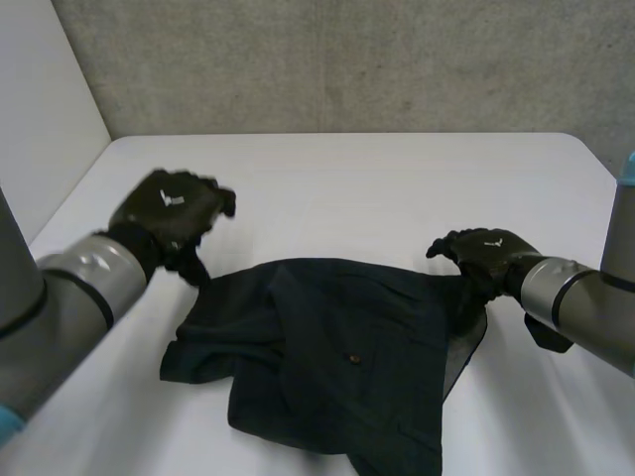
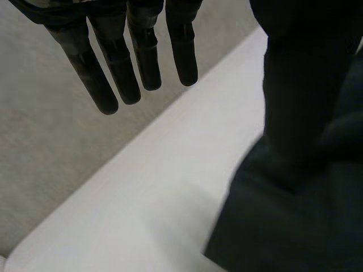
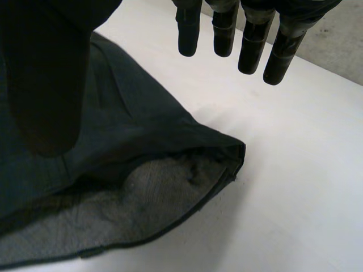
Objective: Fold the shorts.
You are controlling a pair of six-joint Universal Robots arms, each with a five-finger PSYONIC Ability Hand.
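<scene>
Shorts (image 1: 327, 367) lie rumpled on the worktop (image 1: 377, 188), centre-front between the arms, dark, partly doubled over on themselves, with a small button (image 1: 350, 356) facing up. Treat them as light, limp cloth: no stiffness, they'll sag and drag wherever you lift, and a single layer will likely peel off the one below if you pinch shallow. Take hold at the far corners or along a seamed edge, where the cloth looks thicker, and catch every layer. The left robot hand (image 1: 171, 213) hovers at the far left corner, the right robot hand (image 1: 486, 256) at the far right corner. Both are open and hold nothing. The head view gives you most of the outline and the fold lines, but not whether either robot hand touches the cloth. The left wrist view shows straight fingers (image 2: 142, 62) over bare worktop, off the cloth edge, with the thumb (image 2: 300, 85) over the shorts; you can't tell whether it touches them. The right wrist view shows straight fingers (image 3: 252, 45) past the edge, and it best shows the gaping leg opening (image 3: 142, 198) with a lighter inside face, so there are two loose layers there. Pinch both, or you'll likely open the leg instead of folding it.
</scene>
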